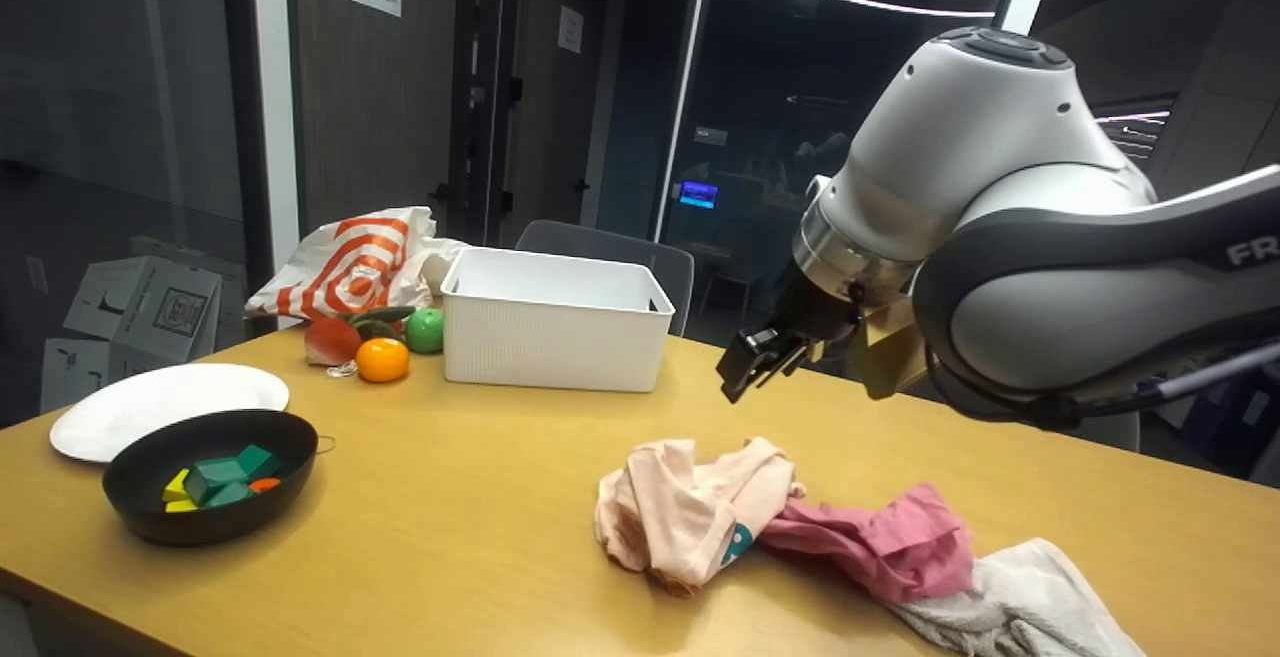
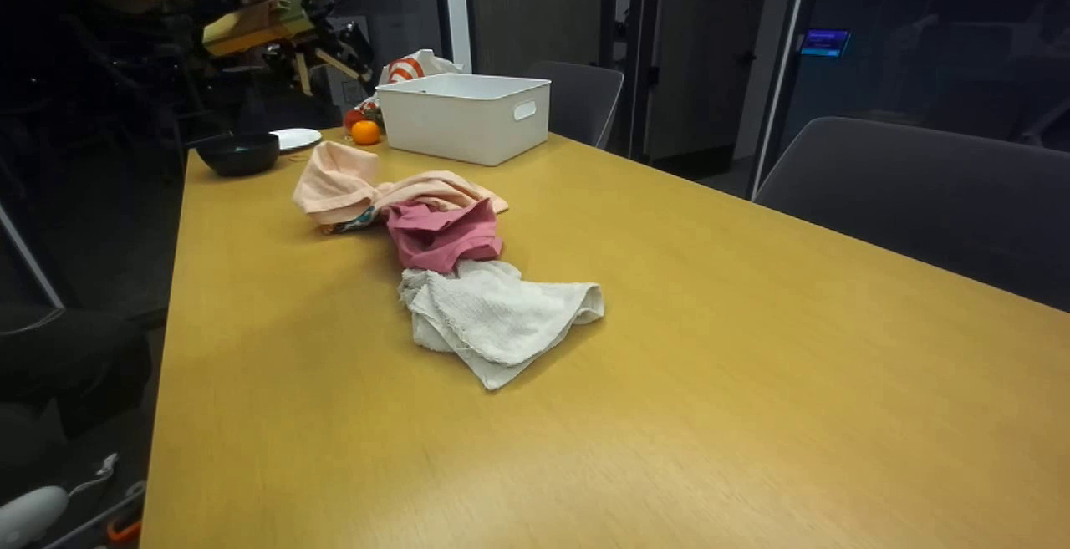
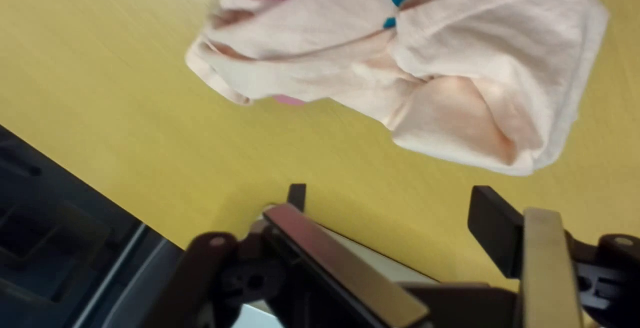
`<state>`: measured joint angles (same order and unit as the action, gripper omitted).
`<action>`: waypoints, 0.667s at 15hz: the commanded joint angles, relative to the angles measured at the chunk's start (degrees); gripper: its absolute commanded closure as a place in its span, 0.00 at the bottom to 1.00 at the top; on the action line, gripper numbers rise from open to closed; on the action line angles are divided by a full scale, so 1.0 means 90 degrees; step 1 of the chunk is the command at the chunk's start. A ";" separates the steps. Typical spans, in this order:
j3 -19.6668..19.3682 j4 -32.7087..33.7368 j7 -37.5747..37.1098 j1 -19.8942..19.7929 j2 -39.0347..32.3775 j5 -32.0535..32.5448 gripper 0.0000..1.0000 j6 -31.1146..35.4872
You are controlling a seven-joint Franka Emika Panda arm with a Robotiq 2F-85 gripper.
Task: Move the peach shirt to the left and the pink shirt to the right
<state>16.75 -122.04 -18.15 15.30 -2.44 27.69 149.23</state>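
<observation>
In an exterior view the table (image 1: 450, 517) spans the lower frame, the arm (image 1: 970, 147) crosses the upper right, and the white bin (image 1: 550, 347) stands left of centre. The peach shirt (image 1: 685, 517) lies bunched low, just right of centre, the off-white cloth (image 1: 1040, 592) at lower right, and the pink shirt (image 1: 900, 547) between, touching both. The gripper (image 3: 392, 208), low in the wrist view, is spread wide.

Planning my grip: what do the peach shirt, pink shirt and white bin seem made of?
Peach shirt: soft, matte fabric, possibly cotton, judging by its loose folds. Pink shirt: similarly matte, crumpled fabric; fibre unclear. White bin: likely plastic, low sheen, from its uniform, finely ribbed walls.
</observation>
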 commanded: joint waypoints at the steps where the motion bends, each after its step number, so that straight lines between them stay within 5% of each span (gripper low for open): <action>1: -0.0290 -0.0357 -0.0053 -0.0128 0.0505 -0.0333 0.00 -0.0745; 10: -0.0426 -0.0992 0.0556 -0.0297 0.0394 -0.0254 0.00 -0.1208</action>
<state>12.81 -131.05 -13.26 12.73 1.07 25.53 138.43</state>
